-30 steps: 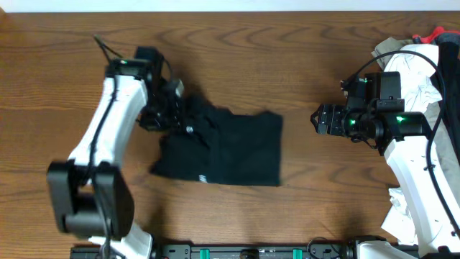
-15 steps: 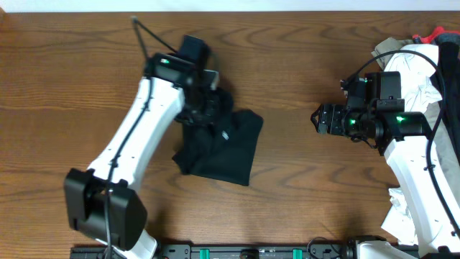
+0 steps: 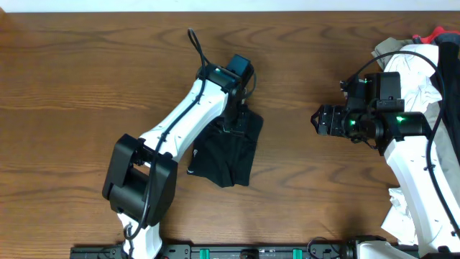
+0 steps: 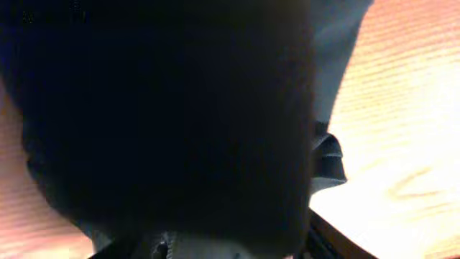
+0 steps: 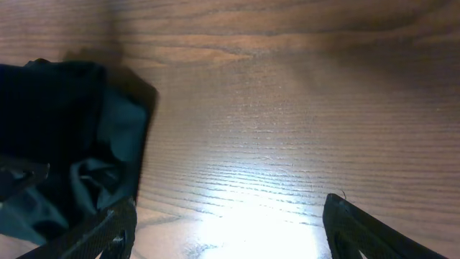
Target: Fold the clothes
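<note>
The black shirt (image 3: 224, 152) lies bunched and doubled over itself at the table's middle, a small white mark on its left edge. My left gripper (image 3: 236, 121) reaches over its upper right part and is opening to let go of the fabric. In the left wrist view black cloth (image 4: 165, 108) fills nearly the whole picture and the fingers show at the bottom edge. My right gripper (image 3: 316, 119) is open and empty, hovering to the right of the shirt and apart from it. In the right wrist view the shirt (image 5: 65, 129) shows at the left, beyond the spread fingers (image 5: 230, 230).
A heap of white cloth (image 3: 420, 68) with a red item (image 3: 435, 34) on top sits at the right edge behind the right arm. Bare brown wooden table (image 3: 72, 86) surrounds the shirt.
My left gripper has swept from the table's left to the middle, dragging the shirt's left side over to the right, so the flat shirt is now a narrow bunched heap. The right arm has not moved.
</note>
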Action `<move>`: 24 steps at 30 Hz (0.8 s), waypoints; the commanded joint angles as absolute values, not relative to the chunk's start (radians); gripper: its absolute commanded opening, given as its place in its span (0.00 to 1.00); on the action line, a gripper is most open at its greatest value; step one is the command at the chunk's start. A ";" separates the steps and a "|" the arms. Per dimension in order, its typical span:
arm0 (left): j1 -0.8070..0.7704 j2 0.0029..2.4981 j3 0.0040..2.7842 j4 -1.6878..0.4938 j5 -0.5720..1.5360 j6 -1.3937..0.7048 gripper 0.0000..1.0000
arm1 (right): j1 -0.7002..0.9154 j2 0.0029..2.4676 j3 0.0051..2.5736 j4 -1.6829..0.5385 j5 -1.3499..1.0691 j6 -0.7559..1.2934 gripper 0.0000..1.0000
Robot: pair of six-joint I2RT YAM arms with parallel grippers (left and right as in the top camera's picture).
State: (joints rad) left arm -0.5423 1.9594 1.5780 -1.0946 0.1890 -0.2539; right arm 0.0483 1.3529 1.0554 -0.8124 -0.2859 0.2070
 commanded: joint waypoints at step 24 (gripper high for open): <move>-0.141 1.788 1.603 -1.264 0.070 -0.241 0.46 | 0.570 1.457 1.060 -0.385 -0.567 0.194 0.40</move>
State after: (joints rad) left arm -0.1711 1.7752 1.6245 -1.2545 0.0864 -0.2581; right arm 0.4835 1.3972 1.0569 -0.4335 -0.5564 0.1474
